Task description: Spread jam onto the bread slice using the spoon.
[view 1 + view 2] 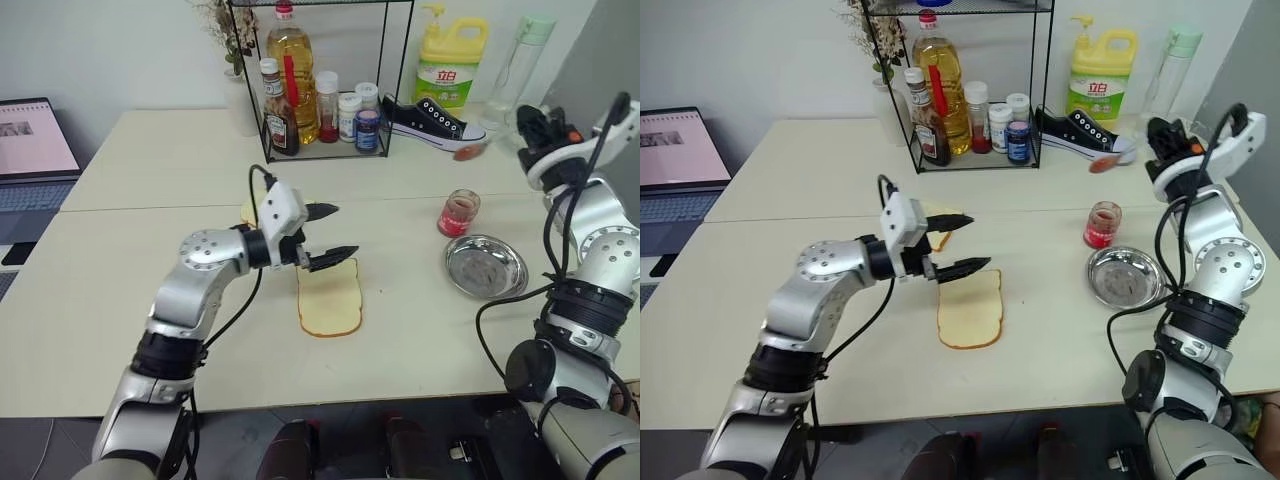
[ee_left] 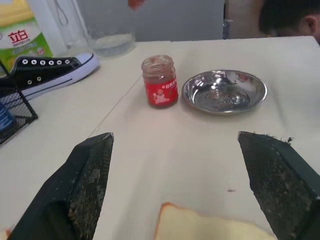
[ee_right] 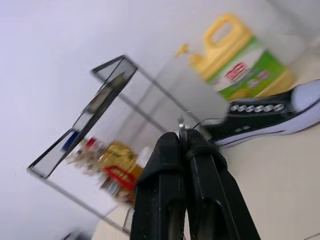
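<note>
Red jam on the spoon [image 1: 1104, 163], clenched in the right gripper [image 1: 1160, 135], hangs far beyond the jar [image 1: 1101, 224] from the bread slice [image 1: 970, 310], far from the released left gripper [image 1: 956, 243].

2 cream tables [image 1: 150, 260] (white wall [image 1: 120, 50])

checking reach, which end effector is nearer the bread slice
Left. The left end effector hovers open right over the bread slice's far end; the right end effector, shut on the spoon, is raised well beyond the jam jar.
</note>
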